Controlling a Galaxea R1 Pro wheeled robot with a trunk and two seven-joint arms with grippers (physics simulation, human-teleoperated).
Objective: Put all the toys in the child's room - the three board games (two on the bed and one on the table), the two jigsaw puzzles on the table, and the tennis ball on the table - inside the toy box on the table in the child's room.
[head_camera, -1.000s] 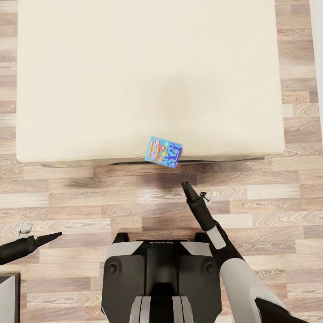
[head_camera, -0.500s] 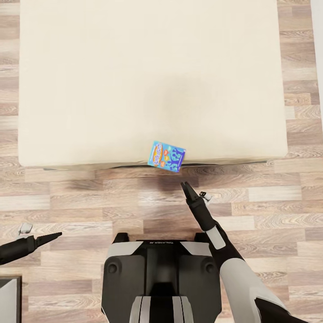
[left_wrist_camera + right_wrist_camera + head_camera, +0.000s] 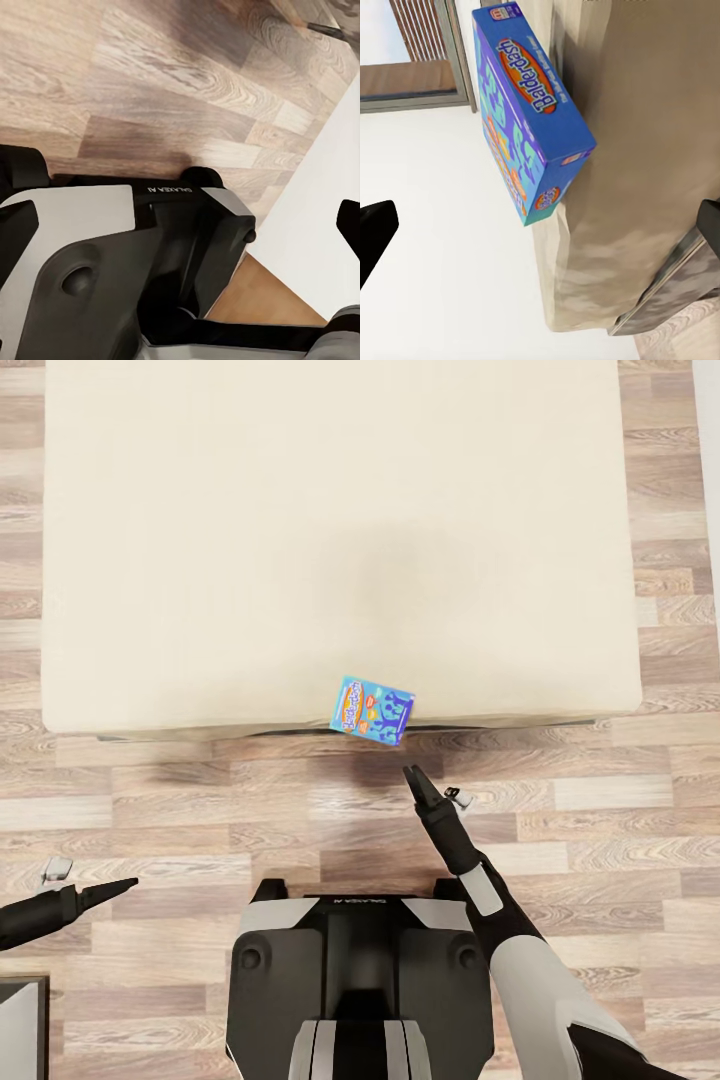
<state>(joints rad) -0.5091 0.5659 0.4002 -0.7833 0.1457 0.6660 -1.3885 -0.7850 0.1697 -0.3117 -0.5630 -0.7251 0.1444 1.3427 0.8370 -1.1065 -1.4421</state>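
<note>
Right ahead of the right gripper (image 3: pixel 411 772), a short way off and untouched, a blue board game (image 3: pixel 373 710) lies at the bed's (image 3: pixel 300 540) near edge, overhanging it. Its fingers look wide apart, empty. Out to the side, the left gripper (image 3: pixel 130 882) also looks open, above the wood floor (image 3: pixel 250 800).

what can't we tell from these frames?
- Board game: how far it overhangs the bed edge; top-down angle hides it.
- Grey corner object: cropped by the frame.
</note>
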